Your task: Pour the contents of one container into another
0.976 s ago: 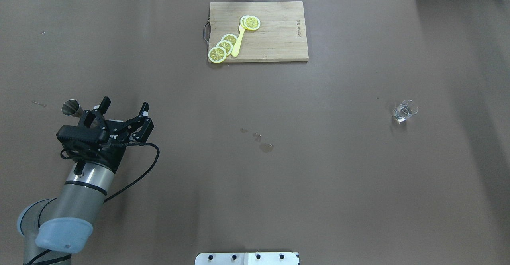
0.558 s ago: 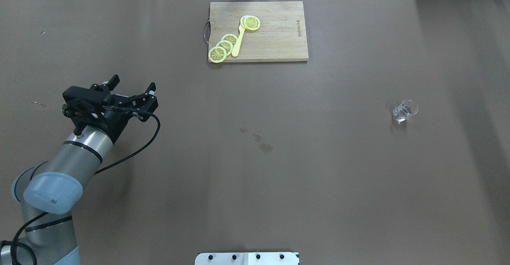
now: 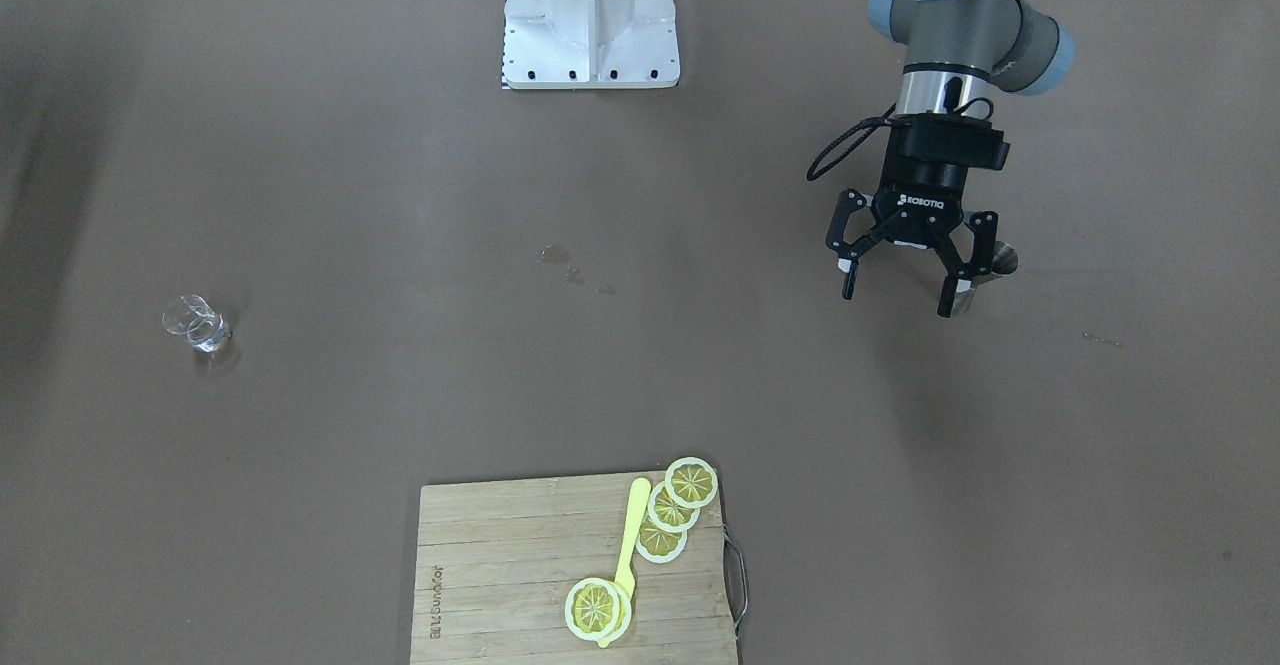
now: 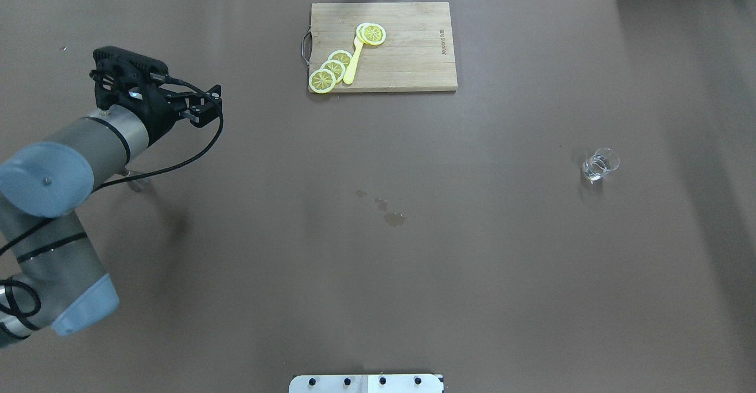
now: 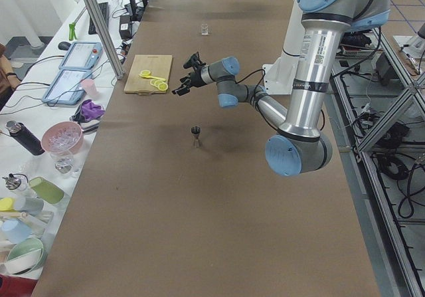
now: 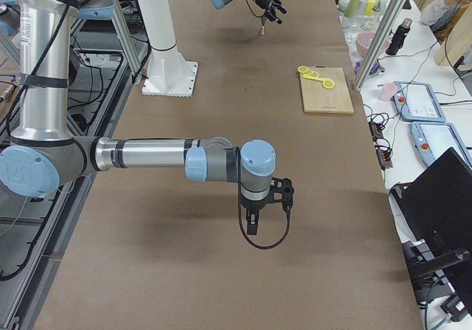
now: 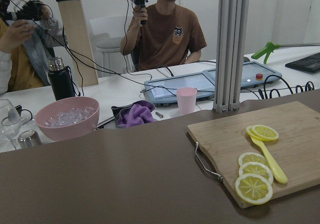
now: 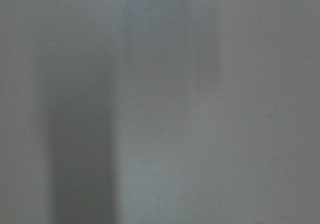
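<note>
**Jigger stands free; left pincer spread wide above it**

The steel jigger (image 5: 195,135) stands upright on the brown desk (image 4: 378,298), at about 9 o'clock in the overhead view. The small clear glass (image 4: 599,164) stands well apart from it, at 3 o'clock.

The left pincer (image 3: 897,297) hangs in the air near the jigger with its jaws spread wide. It holds nothing and touches nothing, and the left-end view shows it raised clear of the desk.

The right pincer (image 6: 264,201) shows only in the right-end view, raised over the desk's 3 o'clock end. Its jaws stand wide open.

At 12 o'clock lies a wooden cutting board (image 4: 407,56) with lemon slices (image 4: 331,71) and a yellow spoon (image 4: 352,65). A few wet spots (image 4: 394,218) mark the desk near its centre.
</note>
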Tool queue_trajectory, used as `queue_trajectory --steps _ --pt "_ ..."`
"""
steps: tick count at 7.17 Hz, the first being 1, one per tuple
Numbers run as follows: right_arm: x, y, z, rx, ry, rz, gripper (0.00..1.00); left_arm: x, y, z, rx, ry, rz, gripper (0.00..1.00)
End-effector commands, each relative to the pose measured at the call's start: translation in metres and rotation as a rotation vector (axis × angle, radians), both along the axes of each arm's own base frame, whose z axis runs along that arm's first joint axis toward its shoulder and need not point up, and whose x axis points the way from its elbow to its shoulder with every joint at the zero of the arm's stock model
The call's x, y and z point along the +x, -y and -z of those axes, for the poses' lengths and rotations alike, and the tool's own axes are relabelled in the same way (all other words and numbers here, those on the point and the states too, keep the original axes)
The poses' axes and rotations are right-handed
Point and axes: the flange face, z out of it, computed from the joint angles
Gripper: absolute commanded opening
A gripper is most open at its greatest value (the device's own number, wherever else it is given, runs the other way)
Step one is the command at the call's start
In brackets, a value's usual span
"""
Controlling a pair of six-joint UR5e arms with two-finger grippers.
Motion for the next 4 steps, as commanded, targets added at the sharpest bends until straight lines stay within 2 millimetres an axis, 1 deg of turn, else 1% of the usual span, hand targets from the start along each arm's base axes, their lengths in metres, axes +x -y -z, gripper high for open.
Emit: queue_trajectory --steps 1,2,3,4 --pt "0.000 0.000 0.001 0.002 -0.001 0.000 1.00 -0.034 0.055 0.023 -0.138 0.104 -0.110 0.99" --pt "0.000 -0.001 0.000 0.000 0.001 0.000 1.00 -0.055 0.066 0.016 -0.175 0.150 -0.156 0.99" --pt "0.000 -0.002 -0.001 -0.003 0.001 0.000 1.00 -0.072 0.074 0.009 -0.208 0.168 -0.190 0.99" --pt "0.000 -0.002 -0.001 -0.003 -0.001 0.000 1.00 -0.075 0.074 0.001 -0.228 0.170 -0.198 0.99"
